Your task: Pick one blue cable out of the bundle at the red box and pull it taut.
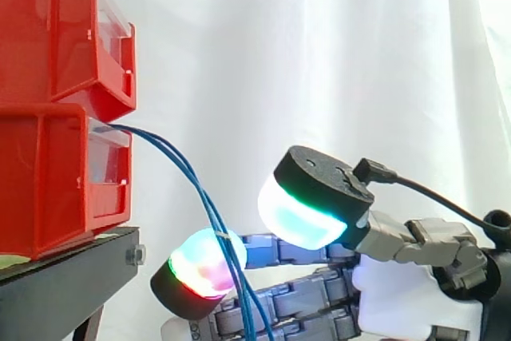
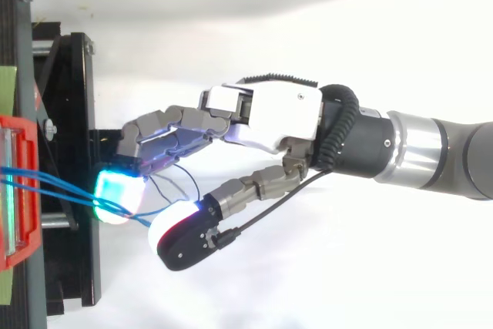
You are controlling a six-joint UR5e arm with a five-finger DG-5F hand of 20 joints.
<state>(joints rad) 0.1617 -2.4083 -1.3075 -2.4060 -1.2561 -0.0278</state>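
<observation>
Here, in the side view, the lower red box [image 1: 48, 189] sits on a black stand [image 1: 64, 277], with a second red box [image 1: 48, 29] stacked on top and a white curtain [image 1: 319, 53] behind. The blue cables [image 1: 192, 177] leave the front of the lower red box as a small bundle and sag down and away from it in a slack curve. The hand [image 1: 399, 293] reaches toward the box from lower down, its fingers stretched out and half open, holding nothing. One fingertip [image 1: 196, 273], glowing green and magenta, lies nearest the box. The cables cross right in front of it, though I cannot tell whether they touch. The thumb [image 1: 307, 205], glowing cyan-green, stands higher and farther from the box, apart from the cables.

In the top view, the arm [image 2: 431, 152] points the hand [image 2: 269, 113] at the red box [image 2: 21, 136]. The cables [image 2: 62, 186] run out from the box, pass over a cyan-glowing fingertip [image 2: 115, 190] and reach toward the thumb [image 2: 173, 229], which is held apart from the fingers. Thin loops of cable lie beneath the fingers, farther from the box.
</observation>
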